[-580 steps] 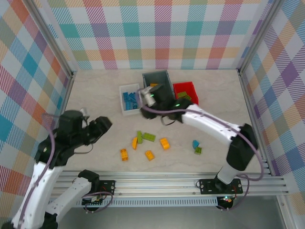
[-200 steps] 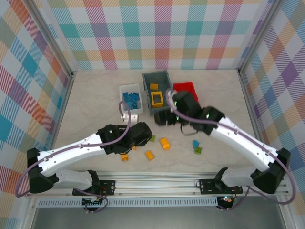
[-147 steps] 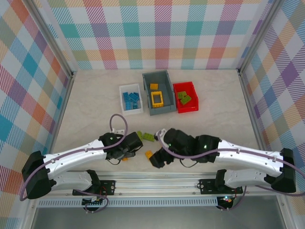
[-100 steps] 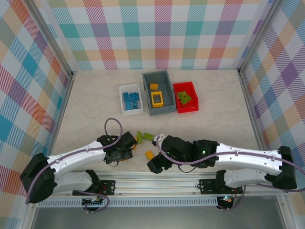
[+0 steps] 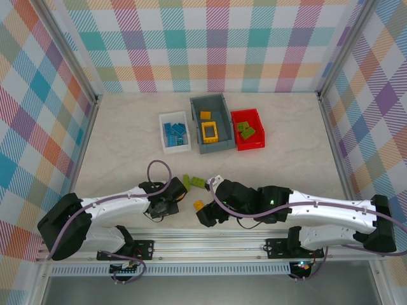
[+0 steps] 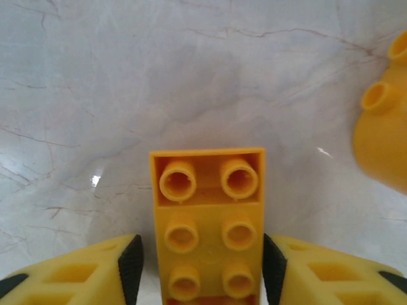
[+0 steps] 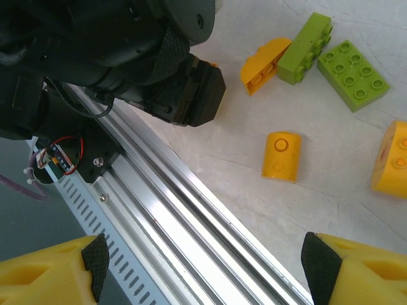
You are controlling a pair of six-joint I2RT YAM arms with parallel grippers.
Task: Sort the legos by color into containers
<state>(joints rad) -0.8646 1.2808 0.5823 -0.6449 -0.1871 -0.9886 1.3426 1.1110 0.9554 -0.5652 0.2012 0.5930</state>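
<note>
Left gripper (image 6: 202, 262) has dropped astride the yellow brick (image 6: 206, 210), jaws not quite pinching it; right gripper (image 7: 205, 262) stays spread, empty.

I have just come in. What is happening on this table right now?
Two arms are sorting legos by colour. The left gripper straddles a yellow brick lying on the table; whether it is clamped is unclear. The right gripper hangs open over the front rail, near a small yellow piece and two green bricks. Blue legos sit in the white tray, yellow in the grey bin, green in the red bin.
</note>
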